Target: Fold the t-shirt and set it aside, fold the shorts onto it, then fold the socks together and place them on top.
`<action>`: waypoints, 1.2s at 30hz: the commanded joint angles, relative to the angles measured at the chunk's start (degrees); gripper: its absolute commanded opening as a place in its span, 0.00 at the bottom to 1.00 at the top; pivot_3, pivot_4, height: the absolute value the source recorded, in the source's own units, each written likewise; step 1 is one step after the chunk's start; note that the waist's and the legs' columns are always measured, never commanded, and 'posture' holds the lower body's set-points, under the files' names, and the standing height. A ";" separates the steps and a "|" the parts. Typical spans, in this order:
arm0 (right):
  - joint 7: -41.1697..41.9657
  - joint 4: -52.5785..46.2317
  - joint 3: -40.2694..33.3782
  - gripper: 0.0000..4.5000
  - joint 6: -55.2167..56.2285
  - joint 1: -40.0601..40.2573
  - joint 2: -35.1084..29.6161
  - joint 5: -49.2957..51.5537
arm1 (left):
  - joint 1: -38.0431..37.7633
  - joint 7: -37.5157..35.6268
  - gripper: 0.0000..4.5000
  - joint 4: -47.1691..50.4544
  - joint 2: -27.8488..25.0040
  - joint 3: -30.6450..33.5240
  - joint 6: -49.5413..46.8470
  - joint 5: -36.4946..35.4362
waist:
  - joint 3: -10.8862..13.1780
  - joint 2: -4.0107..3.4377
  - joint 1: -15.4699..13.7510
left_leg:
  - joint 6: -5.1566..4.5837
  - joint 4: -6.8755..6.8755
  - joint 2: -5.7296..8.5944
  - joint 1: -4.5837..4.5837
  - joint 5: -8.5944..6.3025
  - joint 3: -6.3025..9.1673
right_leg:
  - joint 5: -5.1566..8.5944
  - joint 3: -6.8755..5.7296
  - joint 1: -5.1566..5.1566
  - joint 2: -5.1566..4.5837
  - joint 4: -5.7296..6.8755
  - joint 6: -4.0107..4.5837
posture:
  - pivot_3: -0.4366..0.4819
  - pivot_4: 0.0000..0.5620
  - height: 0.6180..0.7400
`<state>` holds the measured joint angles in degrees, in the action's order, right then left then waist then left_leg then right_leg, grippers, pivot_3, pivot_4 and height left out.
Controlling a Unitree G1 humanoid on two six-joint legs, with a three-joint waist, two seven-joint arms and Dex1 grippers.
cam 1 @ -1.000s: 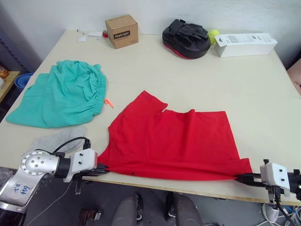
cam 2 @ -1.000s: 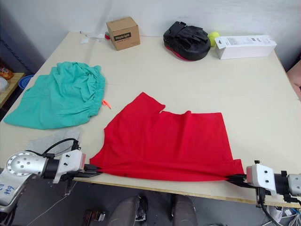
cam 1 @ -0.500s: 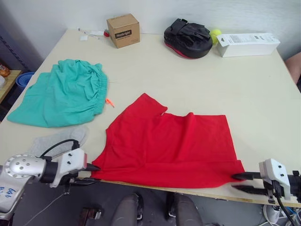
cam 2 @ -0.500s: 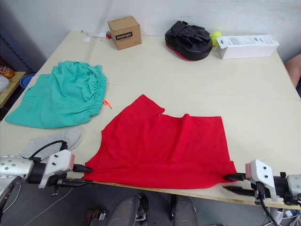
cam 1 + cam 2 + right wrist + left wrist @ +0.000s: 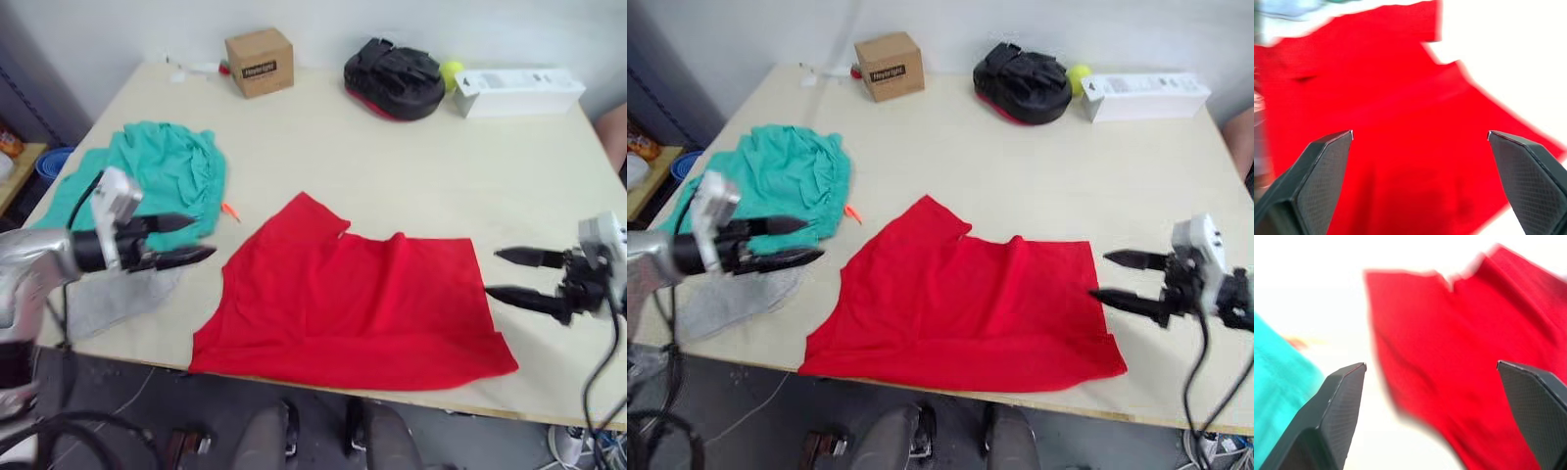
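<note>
The red t-shirt (image 5: 358, 294) lies flat, with the shorts (image 5: 157, 181) and socks (image 5: 118, 299) left of it. Cardboard box (image 5: 260, 62) and black bag (image 5: 397, 78) sit beyond it. Left gripper (image 5: 194, 240) and right gripper (image 5: 505, 274) flank it, jaws wide apart, empty.

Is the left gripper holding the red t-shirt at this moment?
No, the left gripper hangs open above the table, apart from the t-shirt.

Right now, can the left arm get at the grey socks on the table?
Probably yes. The left gripper hangs open just above the socks, near the table's front-left edge. Nothing covers them; the shorts lie behind, the t-shirt beside.
</note>
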<state>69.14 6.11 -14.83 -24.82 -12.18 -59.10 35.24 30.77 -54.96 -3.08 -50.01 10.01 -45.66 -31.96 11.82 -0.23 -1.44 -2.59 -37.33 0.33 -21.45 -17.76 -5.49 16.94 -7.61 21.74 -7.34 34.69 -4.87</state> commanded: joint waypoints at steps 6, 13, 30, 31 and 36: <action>-3.71 27.88 13.82 1.00 11.07 -23.52 8.00 -19.49 | 16.23 2.73 1.00 -21.39 8.54 -12.98 4.14 12.35 | 0.03 0.16 0.54 | -0.28 -0.35 -0.02 -0.93 0.33 -0.49 | 0.00 -0.02 1.06 0.18 0.47 -0.02 | 0.48 0.27 1.00; -1.80 45.98 18.28 1.00 16.61 -36.29 13.89 -27.07 | 22.83 0.41 1.00 -34.64 14.26 -17.43 11.29 19.05 | 0.12 0.32 1.41 | -0.30 -0.87 -0.13 -1.00 0.42 -0.44 | 0.00 0.12 1.06 0.56 0.94 -0.06 | 0.48 0.27 1.00; 6.01 55.50 18.14 0.33 20.06 -42.63 14.44 -32.69 | 26.04 -2.35 0.58 -47.22 22.27 -17.47 16.73 24.22 | 0.11 0.33 1.49 | -0.28 -1.21 0.02 -0.90 0.47 -0.27 | -0.01 0.03 0.85 -0.08 1.24 -0.05 | 0.48 0.27 1.00; 6.40 55.32 17.87 0.25 20.31 -42.59 14.30 -32.55 | 25.89 -2.63 0.51 -47.20 22.31 -17.42 17.15 24.43 | 0.11 0.32 1.51 | -0.28 -1.21 0.02 -0.90 0.47 -0.26 | -0.01 0.03 0.85 -0.08 1.24 -0.05 | 0.48 0.27 1.00; 7.11 55.01 15.84 0.00 22.72 -42.36 13.47 -31.47 | 25.04 -2.35 0.14 -47.83 21.81 -16.62 18.72 25.15 | 0.11 0.32 1.61 | -0.28 -1.21 0.02 -0.90 0.47 -0.26 | -0.02 0.03 0.85 -0.08 1.24 -0.06 | 0.48 0.27 1.00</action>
<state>75.77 62.14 3.11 -3.39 -54.45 -44.17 2.43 57.40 -56.37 -50.02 -28.09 -6.08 -26.99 -7.85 11.93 0.09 0.17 -2.87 -38.54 0.34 -22.35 -17.29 -5.76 16.93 -7.59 22.59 -7.42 35.94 -4.93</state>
